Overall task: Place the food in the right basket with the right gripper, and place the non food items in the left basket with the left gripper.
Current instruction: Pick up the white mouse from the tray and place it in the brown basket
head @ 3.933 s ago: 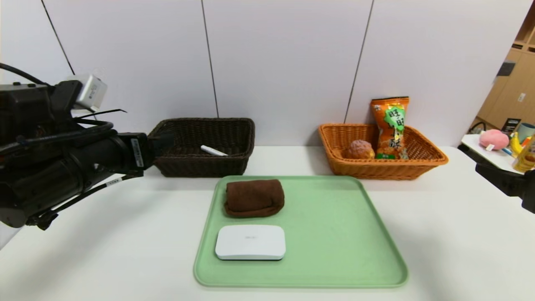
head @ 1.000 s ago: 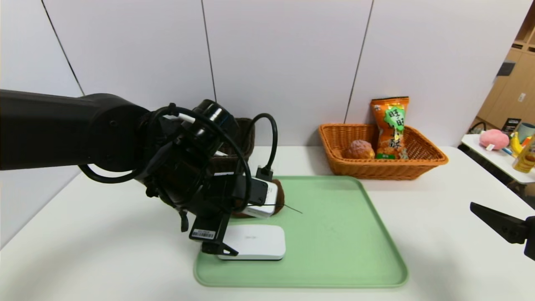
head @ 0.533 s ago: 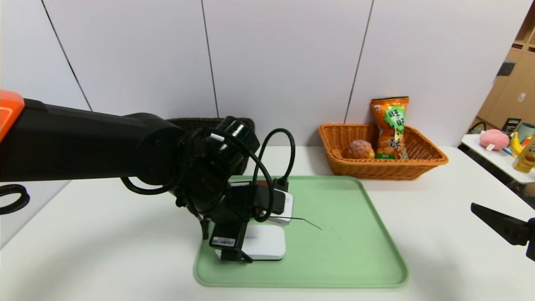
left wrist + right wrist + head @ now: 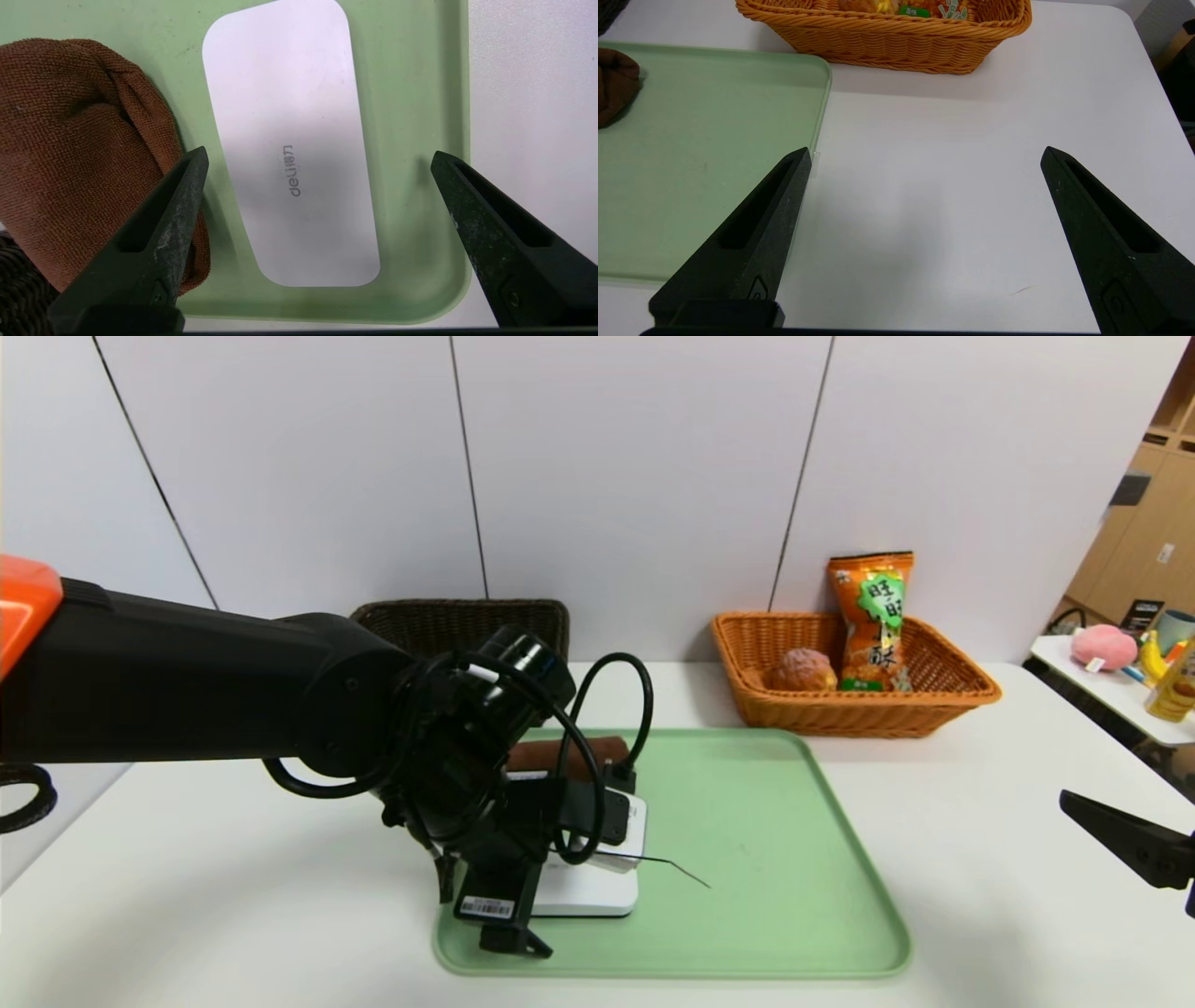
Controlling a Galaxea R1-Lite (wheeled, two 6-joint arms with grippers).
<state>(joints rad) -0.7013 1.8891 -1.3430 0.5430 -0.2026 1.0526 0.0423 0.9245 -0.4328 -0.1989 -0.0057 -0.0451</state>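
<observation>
Now the left end effector hangs wide open over the white box on the green tray, gripping nothing; right end effector open too.

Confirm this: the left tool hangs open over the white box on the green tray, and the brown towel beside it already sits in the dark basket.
Not quite. The left tool does hang open over the white box, but the brown towel lies on the green tray beside the box, not in the dark basket. The left wrist view shows it.
</observation>
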